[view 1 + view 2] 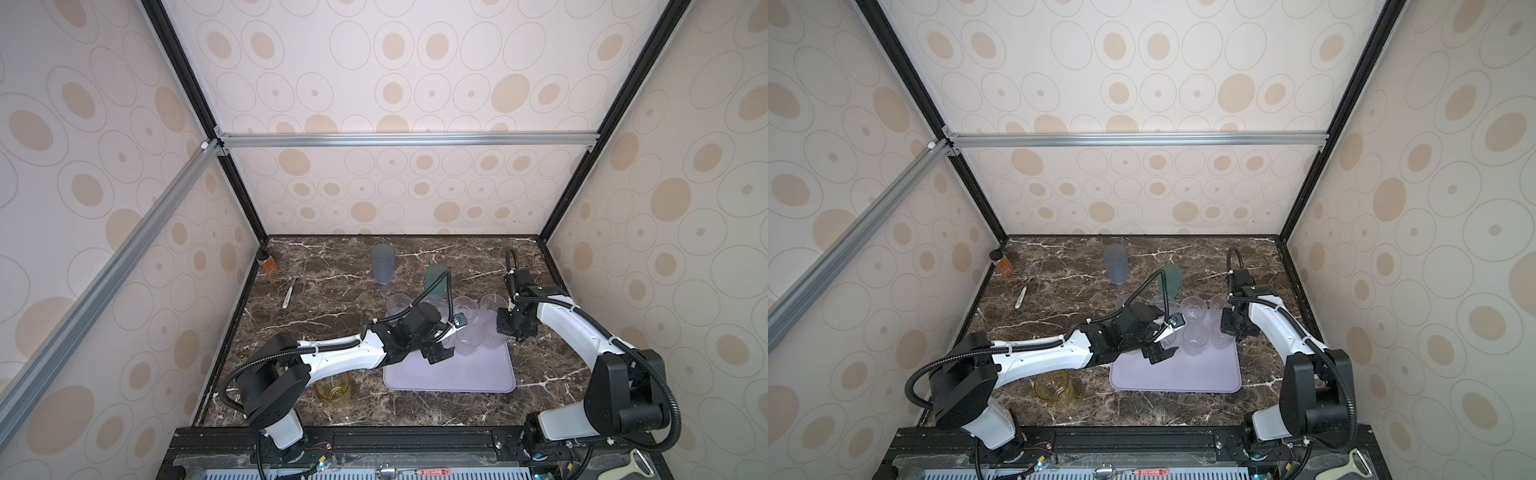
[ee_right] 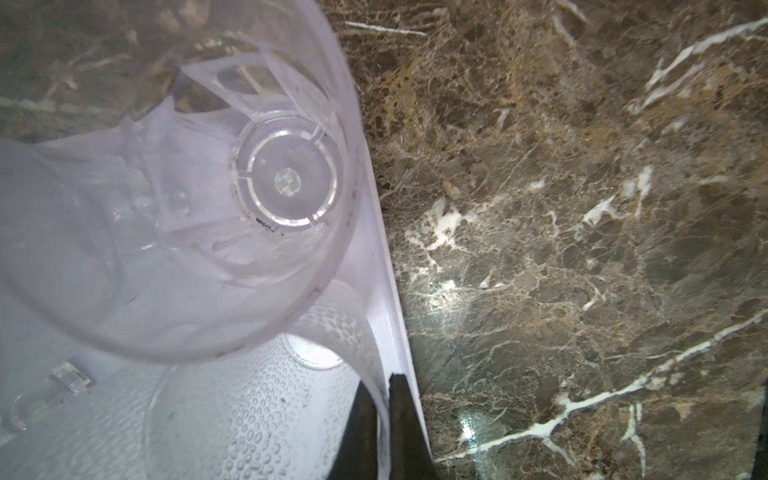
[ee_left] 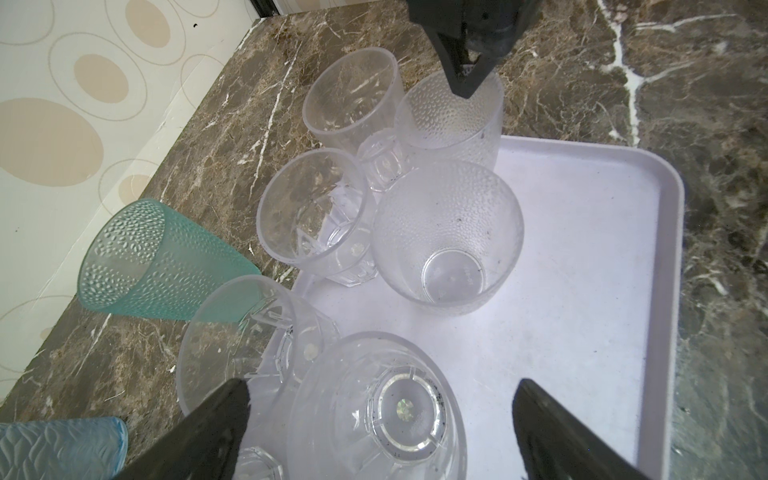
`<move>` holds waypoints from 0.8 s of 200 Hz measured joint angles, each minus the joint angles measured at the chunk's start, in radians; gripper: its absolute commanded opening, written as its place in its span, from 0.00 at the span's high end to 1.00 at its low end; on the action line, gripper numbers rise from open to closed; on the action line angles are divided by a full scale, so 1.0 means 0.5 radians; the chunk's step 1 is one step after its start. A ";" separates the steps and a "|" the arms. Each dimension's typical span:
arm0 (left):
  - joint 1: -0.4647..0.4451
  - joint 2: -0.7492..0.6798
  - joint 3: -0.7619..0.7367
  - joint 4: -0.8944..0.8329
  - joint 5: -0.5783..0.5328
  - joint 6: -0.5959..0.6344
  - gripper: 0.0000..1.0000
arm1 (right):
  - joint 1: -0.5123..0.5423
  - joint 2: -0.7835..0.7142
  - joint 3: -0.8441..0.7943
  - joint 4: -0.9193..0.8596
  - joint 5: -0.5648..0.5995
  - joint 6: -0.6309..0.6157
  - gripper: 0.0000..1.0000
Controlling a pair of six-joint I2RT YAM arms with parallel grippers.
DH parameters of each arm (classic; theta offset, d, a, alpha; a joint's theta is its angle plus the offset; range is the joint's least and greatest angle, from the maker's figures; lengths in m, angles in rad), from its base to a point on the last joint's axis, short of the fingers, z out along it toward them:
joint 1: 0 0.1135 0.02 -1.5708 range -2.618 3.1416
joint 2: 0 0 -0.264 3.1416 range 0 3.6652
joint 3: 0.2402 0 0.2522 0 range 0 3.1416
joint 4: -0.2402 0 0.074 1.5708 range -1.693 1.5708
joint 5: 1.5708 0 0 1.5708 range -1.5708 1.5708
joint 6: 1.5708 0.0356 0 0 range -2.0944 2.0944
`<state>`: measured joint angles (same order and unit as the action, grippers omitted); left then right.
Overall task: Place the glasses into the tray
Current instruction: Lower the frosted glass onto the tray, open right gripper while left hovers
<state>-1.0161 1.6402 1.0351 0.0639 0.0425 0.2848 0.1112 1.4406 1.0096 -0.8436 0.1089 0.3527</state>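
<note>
Glasses (image 1: 467, 343) crowd the far end of a pale lavender tray (image 1: 457, 378) on a brown marble-look tabletop (image 1: 332, 307). Seven clear and frosted tumblers stand upright in a tight cluster there; whether every base sits inside the rim cannot be told.

At the tray's far right corner, the right gripper (image 2: 384, 399) is pinched together on the rim of a dimpled glass (image 2: 257, 415), with one finger inside the wall and one outside. The left wrist view shows the same grip (image 3: 467, 85) from across the cluster.

The left gripper (image 3: 382, 382) is spread wide over the tray's left side. Its two fingers flank a faceted glass (image 3: 374, 415) without clearly touching it.

Three tumblers stand off the tray:
- A teal glass (image 1: 434, 276) stands just behind the cluster.
- A blue-grey glass (image 1: 383, 264) stands farther back.
- A yellow glass (image 1: 332, 388) stands near the left arm's base.

A small amber bottle (image 1: 266, 264) stands in the far left corner, with a pale utensil (image 1: 289, 293) lying near it.

Moulded marks on the base of a second dimpled tumbler (image 3: 453, 274) and the print on a red label (image 1: 432, 472) on the front rail are too small to read.
</note>
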 measured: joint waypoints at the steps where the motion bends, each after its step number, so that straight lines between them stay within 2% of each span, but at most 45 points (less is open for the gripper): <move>1: 0.000 0.000 0.000 -0.001 0.000 0.000 0.01 | 0.000 0.000 0.000 -0.001 0.001 0.000 1.00; 51: 0.004 0.000 0.000 0.000 0.000 0.000 0.01 | 0.000 0.000 -0.002 -0.006 0.012 -0.007 0.98; 128: 0.015 0.000 0.000 0.000 -0.006 -0.018 0.01 | 0.000 -0.050 -0.035 -0.041 -0.006 -0.021 0.68; 160: 0.035 -0.016 0.000 -0.005 -0.010 -0.056 0.02 | 0.000 -0.159 0.031 -0.155 -0.031 -0.021 0.64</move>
<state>-0.9985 1.6321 1.0351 0.0612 0.0376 0.2569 0.1112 1.3613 1.0252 -0.9211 0.0933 0.3420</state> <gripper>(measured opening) 0.981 0.353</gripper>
